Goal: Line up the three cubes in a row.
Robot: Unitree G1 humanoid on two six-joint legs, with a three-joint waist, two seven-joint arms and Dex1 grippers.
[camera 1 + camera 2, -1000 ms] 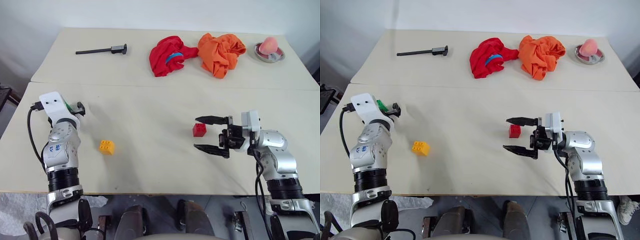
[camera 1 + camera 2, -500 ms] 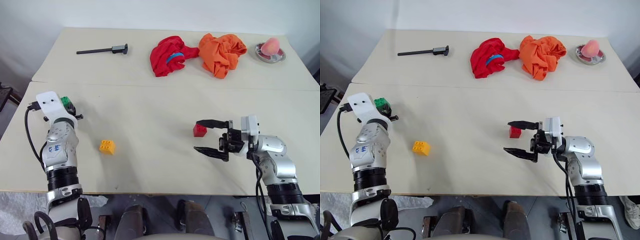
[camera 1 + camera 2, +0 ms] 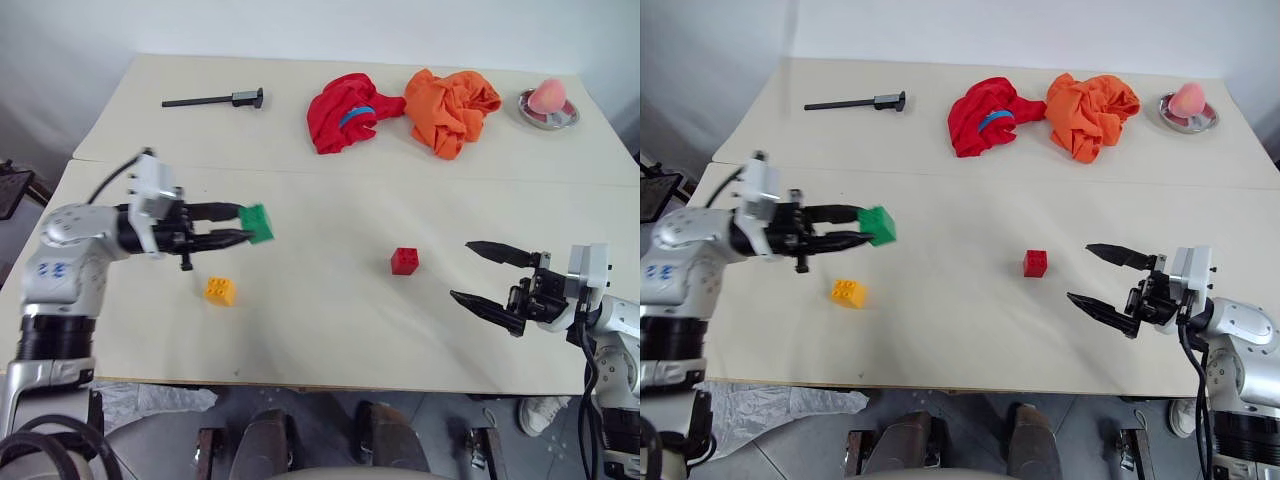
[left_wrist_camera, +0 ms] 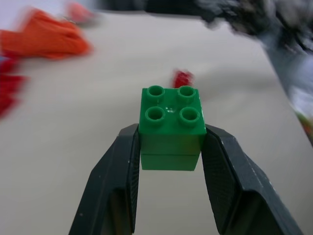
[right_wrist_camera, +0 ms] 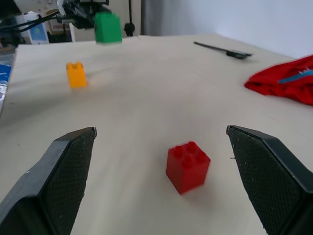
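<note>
My left gripper (image 3: 243, 224) is shut on the green cube (image 3: 258, 223) and holds it in the air over the left part of the front table, its fingers pointing right. In the left wrist view the green cube (image 4: 172, 127) sits studs up between both pads. The yellow-orange cube (image 3: 220, 290) rests on the table just below and left of it. The red cube (image 3: 405, 261) stands alone near the table's middle. My right gripper (image 3: 460, 269) is open, level, a short way right of the red cube (image 5: 188, 166) and apart from it.
On the far table lie a black tool (image 3: 214, 99), a red cloth (image 3: 345, 110), an orange cloth (image 3: 455, 105) and a metal dish (image 3: 548, 112) with a pink object. A seam (image 3: 330, 172) separates the two tables.
The left gripper shut on the green cube, lifted it and swung right over the table. The right gripper, still open, drew back to the right, away from the red cube.
</note>
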